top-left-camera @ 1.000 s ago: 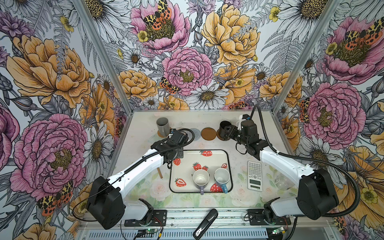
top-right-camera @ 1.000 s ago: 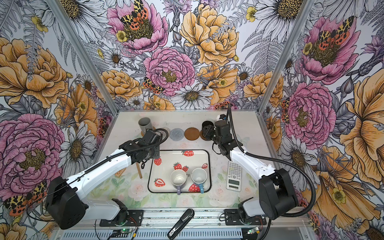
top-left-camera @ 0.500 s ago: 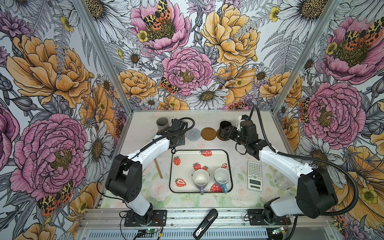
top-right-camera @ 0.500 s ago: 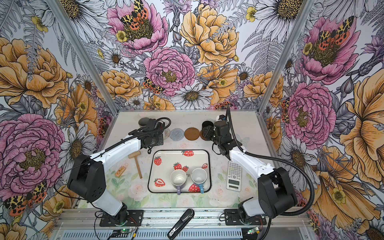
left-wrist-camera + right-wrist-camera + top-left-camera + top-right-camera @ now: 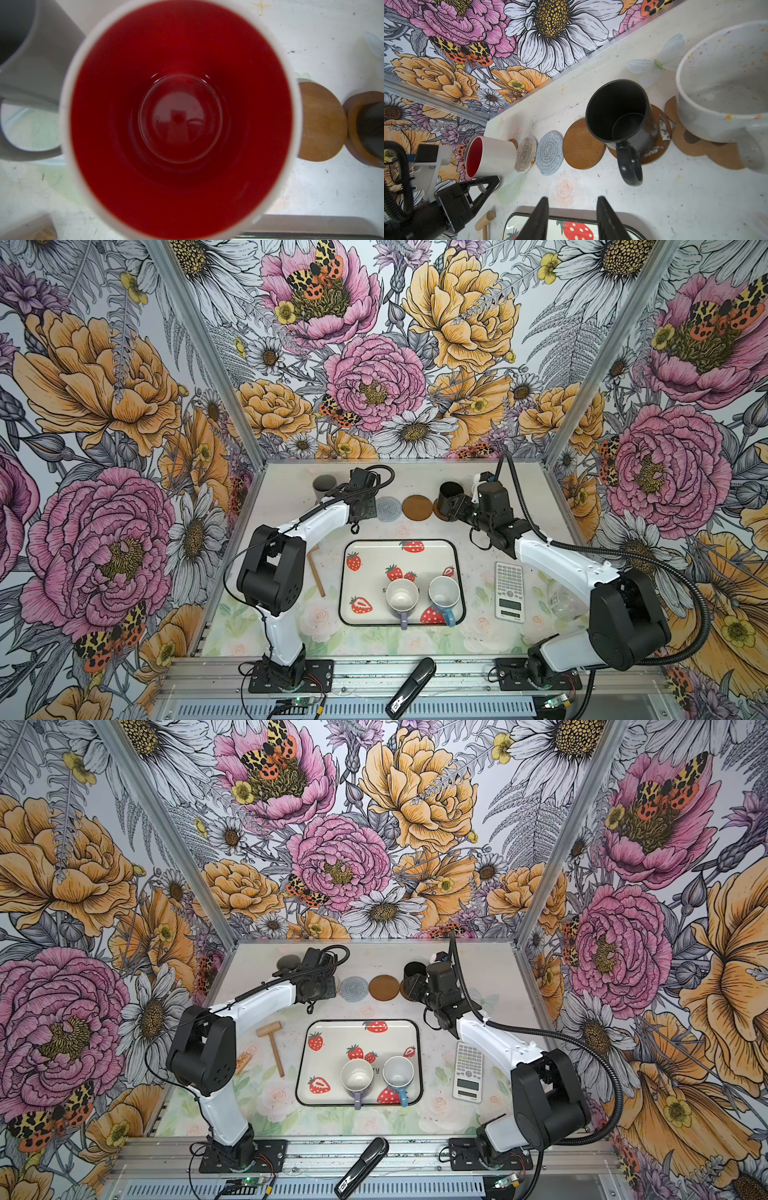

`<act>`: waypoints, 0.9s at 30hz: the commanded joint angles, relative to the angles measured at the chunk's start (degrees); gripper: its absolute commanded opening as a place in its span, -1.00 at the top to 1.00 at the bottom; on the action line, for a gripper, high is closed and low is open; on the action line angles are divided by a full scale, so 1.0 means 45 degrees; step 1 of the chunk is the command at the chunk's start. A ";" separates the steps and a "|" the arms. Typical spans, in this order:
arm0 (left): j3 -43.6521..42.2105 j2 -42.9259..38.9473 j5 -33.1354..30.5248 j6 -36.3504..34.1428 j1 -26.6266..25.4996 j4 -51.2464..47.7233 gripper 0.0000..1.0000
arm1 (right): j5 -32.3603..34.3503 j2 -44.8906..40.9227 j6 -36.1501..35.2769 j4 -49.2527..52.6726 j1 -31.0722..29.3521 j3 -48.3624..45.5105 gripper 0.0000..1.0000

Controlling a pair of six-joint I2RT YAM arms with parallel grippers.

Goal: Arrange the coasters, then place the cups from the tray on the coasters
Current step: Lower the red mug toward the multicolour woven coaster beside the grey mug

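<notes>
Bimanual bench scene, coaster row and tray. The left tool [image 5: 490, 182] is clamped on the handle of the white mug with a red interior [image 5: 492, 155]. It holds the mug upright beyond the far left corner of the cream rounded-rectangle strawberry tray [image 5: 432, 558]. The mug's base meets the edge of the cream crochet coaster [image 5: 526, 154]; whether the two touch cannot be told. A sliver of tan woven coaster [image 5: 513, 143] shows behind the mug.

The grey mug [image 5: 324, 486] stands just beside the held mug, farther from the tray. Beyond the tray's far edge the row runs rightward:
- the round grey-blue crochet coaster [image 5: 388, 509], bare;
- a plain brown disc coaster [image 5: 417, 508], bare;
- a second brown disc [image 5: 660, 133] carrying the black mug [image 5: 451, 493];
- the brown paw-shaped coaster [image 5: 695, 145] carrying the speckled white mug [image 5: 724, 93].

The right tool [image 5: 573, 198] hangs over the bench just beyond the tray's far edge, near the black mug, with its jaws apart and nothing between them.

Inside the tray, against its near edge, stand the lavender mug [image 5: 402, 598] and the blue mug with a white interior [image 5: 444, 593], side by side. A white calculator [image 5: 510, 591] lies to the tray's right and a wooden mallet [image 5: 272, 1048] to its left.
</notes>
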State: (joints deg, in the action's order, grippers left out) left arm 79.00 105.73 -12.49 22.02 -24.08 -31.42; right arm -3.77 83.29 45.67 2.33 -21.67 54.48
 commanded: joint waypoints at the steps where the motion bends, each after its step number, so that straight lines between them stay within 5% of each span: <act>1: 0.0787 0.0347 -0.0173 -0.0362 0.0115 0.0986 1.00 | -0.0032 0.0161 -0.0187 -0.0117 0.0089 0.0374 0.19; 27: 0.1067 0.1267 -0.0054 -0.0283 0.0663 0.1220 1.00 | -0.0256 0.0925 -0.0187 -0.0107 0.0204 0.0667 0.19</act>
State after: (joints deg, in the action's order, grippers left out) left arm 81.49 111.24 -12.34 21.41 -21.71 -30.13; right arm -4.40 86.41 45.41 2.35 -21.28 55.46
